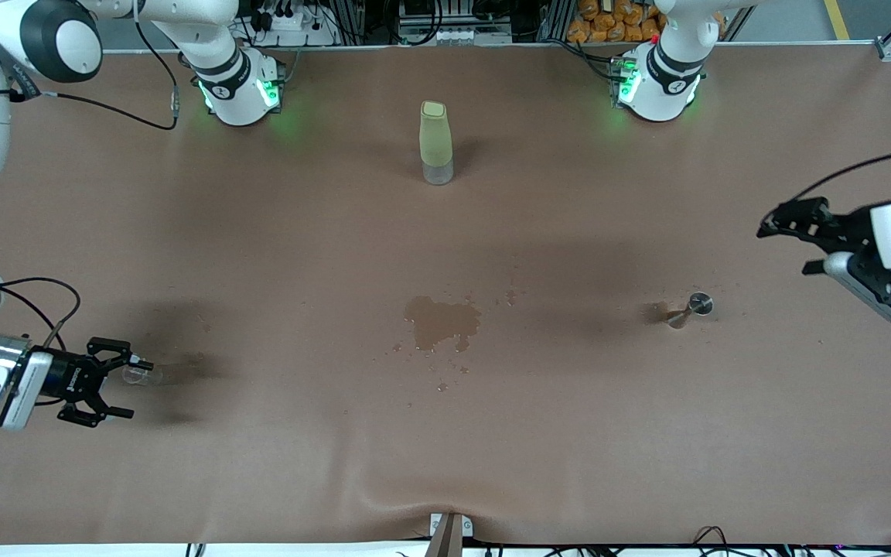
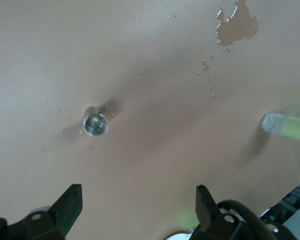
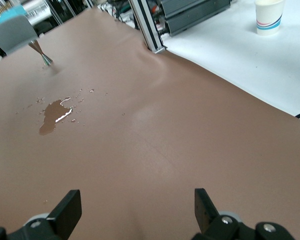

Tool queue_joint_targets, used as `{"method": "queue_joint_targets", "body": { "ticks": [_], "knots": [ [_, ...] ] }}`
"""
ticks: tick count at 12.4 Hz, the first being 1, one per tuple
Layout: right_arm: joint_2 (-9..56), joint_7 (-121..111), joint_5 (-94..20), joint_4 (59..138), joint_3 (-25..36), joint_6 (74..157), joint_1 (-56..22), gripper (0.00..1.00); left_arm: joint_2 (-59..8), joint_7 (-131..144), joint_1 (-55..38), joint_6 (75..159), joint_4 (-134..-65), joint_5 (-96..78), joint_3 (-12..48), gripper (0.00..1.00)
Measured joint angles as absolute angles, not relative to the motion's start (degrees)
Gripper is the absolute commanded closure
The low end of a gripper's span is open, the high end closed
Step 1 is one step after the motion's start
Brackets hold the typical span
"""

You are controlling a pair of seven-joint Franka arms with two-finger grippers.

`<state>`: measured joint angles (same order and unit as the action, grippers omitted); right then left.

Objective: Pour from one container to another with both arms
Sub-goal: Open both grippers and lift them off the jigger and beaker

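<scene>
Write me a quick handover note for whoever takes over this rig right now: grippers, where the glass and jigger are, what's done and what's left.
Left gripper: open, empty, in the air at its own end of the table, some way off from the jigger.
Right gripper: open, empty, low at its own end, right beside the glass.
Jigger: upright on the table. Glass: on the table, looks empty.
Bottle: upright mid-table, near the bases.
Puddle with droplets mid-table: liquid has spilled.
Done: nothing is held, so whether a pour took place cannot be told.
Left: possibly grasp both and pour; wipe the spill.
</scene>
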<state>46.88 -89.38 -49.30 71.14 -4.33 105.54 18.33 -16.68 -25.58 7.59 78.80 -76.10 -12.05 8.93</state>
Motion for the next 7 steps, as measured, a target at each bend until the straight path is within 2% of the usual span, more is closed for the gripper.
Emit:
{"method": "queue_joint_targets", "body": {
  "ticks": [3, 7],
  "knots": [
    [40.39, -78.63, -37.65, 69.97, -4.46, 109.83, 14.89, 0.0, -15.54, -13.24, 6.29, 77.78, -76.96, -11.63, 9.52, 0.0],
    [34.8, -69.47, -29.12, 71.48, -4.41, 109.84, 13.02, 0.0, -14.95, -11.22, 1.96, 78.91, -77.21, -0.75, 7.53, 0.0]
  ]
}}
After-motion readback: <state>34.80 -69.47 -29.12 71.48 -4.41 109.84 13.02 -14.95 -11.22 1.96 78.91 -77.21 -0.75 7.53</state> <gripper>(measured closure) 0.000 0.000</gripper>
